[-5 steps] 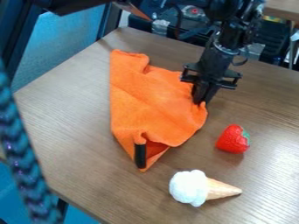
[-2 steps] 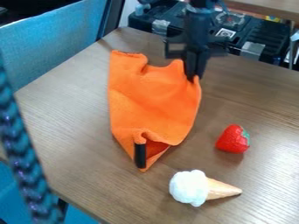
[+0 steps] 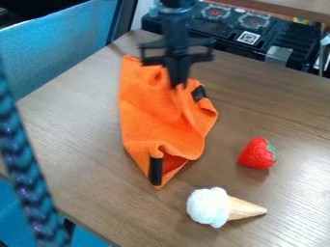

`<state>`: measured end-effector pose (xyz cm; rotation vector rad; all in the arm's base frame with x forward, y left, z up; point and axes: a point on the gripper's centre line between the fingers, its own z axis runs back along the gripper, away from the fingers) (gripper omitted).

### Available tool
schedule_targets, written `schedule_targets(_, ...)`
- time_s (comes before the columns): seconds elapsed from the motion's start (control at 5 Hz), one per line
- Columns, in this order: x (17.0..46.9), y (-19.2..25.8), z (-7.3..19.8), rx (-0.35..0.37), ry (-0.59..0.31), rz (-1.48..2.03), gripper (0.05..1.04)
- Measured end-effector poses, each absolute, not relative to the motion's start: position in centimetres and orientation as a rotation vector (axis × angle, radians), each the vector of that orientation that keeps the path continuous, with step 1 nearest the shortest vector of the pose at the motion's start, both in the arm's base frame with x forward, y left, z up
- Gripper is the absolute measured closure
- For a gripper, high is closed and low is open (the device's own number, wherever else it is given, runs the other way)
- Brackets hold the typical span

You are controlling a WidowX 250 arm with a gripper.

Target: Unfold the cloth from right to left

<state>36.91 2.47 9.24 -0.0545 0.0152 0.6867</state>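
Orange fabric cloth (image 3: 151,111): quantity one; lies on the brown wood-grain table (image 3: 84,144), left of centre in the view, with a narrow corner pointing toward the camera and its far part gathered in folds.
Black strips on cloth: quantity two; lower strip (image 3: 155,171) at the near corner, upper strip (image 3: 199,93) at the far right edge.
Near corner of cloth: partly folded, with a darker red-orange surface exposed beside the lower strip.
Black two-finger gripper (image 3: 178,86): quantity one; positioned over the far part of the cloth; claw pinches a gathered ridge of the fabric at its tips.
Red toy strawberry with green top (image 3: 256,154): quantity one; on the table, right of the cloth and apart from it.
Tan toy ice-cream cone (image 3: 243,209): quantity one; lies on its side below the strawberry in the view, tip to the right; holds one white scoop (image 3: 207,207) at its wide end.
Black equipment behind table (image 3: 280,36): quantity one visible; bears two round fittings with red centres and one square black-and-white label (image 3: 248,37).
Blue-and-black braided cord (image 3: 29,169): quantity one; at the left edge of the view.
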Motion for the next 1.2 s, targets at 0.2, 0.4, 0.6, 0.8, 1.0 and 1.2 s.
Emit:
schedule_targets(0.2,34.2,7.1,7.0,-0.015,0.038,0.694,1.024)
schedule_targets(0.4,32.6,10.7,6.7,-0.030,0.023,0.672,1.024)
schedule_targets(0.6,30.9,14.6,7.0,-0.053,0.019,0.694,1.024)
schedule_targets(0.8,29.5,16.2,7.4,-0.106,0.035,0.671,1.024)
schedule_targets(1.0,28.1,18.5,8.7,-0.139,0.008,0.667,1.024)
schedule_targets(1.2,26.8,20.4,8.6,-0.130,-0.002,0.661,1.024)
